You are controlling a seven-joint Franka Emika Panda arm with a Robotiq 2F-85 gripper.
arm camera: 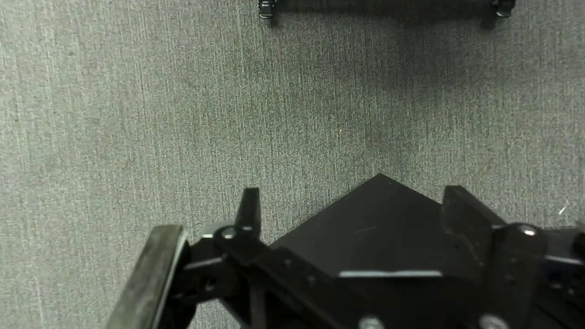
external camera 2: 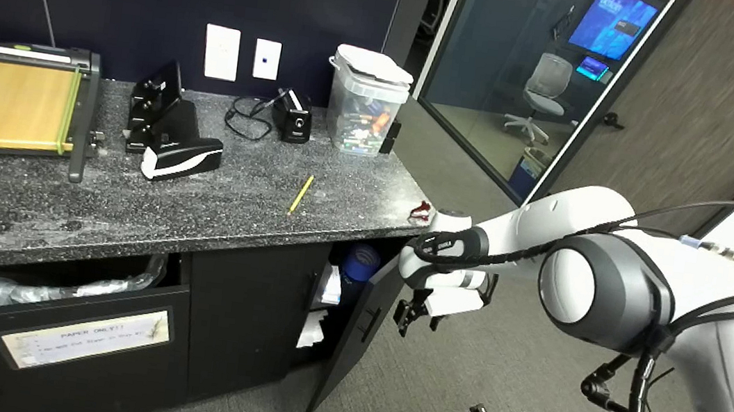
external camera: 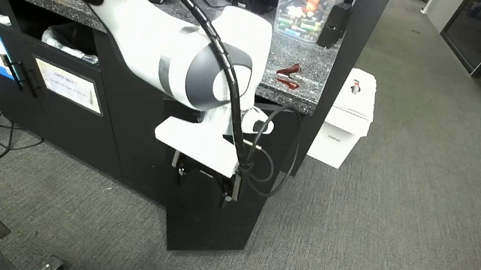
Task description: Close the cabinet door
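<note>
spreading its fingers (arm camera: 249,210) well apart, my pincer (arm camera: 352,196) points down near the cabinet door (external camera: 208,229); whether they touch, i cannot tell. the door stands out at an angle from the cabinet (external camera 2: 245,310), its bar handle (external camera 2: 371,325) showing in an exterior view. a blue object (external camera 2: 360,265) sits inside, below the speckled countertop (external camera 2: 242,198) where i see a yellow pencil (external camera 2: 300,195).

My pincer (external camera: 203,188) hung, jaws apart, in front of the black cabinet door (external camera: 210,224), which jutted out below the speckled counter (external camera: 310,65) (a white bin (external camera: 340,123) stood just past its end).
</note>
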